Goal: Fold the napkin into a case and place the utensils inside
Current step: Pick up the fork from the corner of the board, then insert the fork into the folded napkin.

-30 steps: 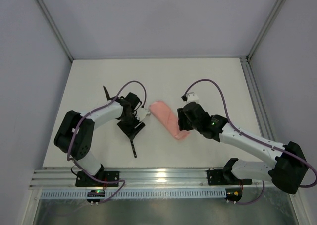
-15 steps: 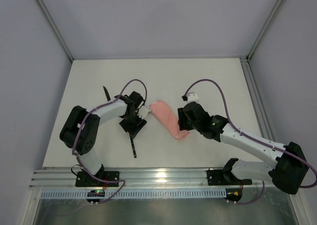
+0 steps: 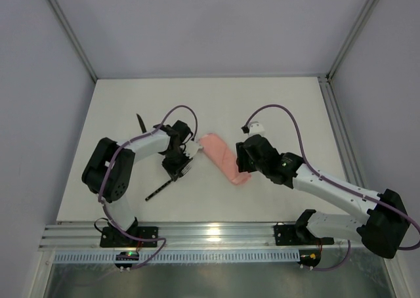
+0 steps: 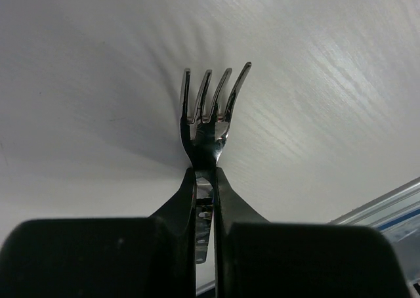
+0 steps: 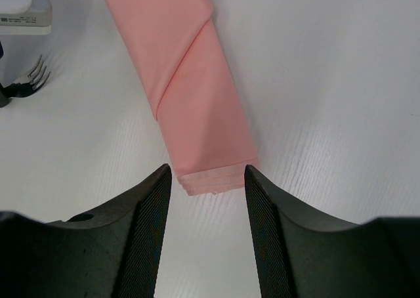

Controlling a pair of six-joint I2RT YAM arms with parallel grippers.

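Tines of the fork point(image 4: 209, 130) stick out past the left gripper point(image 4: 205, 180), whose jaws are pressed together on the fork's silvery neck just below the prongs (the wrist view shows the metal squeezed between the two black fingers point(image 4: 177, 206)). From above, the dark handle runs down and to the left from that gripper toward the near edge of the table point(image 3: 289, 107), so the fork sits slantwise, held close to its tined end. The pink case point(image 3: 223, 159) lies on the table between the two arms, a narrow folded strip running diagonally from just beside the left gripper down to the right gripper point(image 3: 244, 172). A slanting fold edge crosses its upper face, plain in the right wrist view. The right gripper's jaws stand spread, in the air above the case's near end, with nothing pinched. The knife point(image 3: 141, 123), slim and black, lies on the table beyond the left arm, well apart from the case, its near end passing behind the arm.
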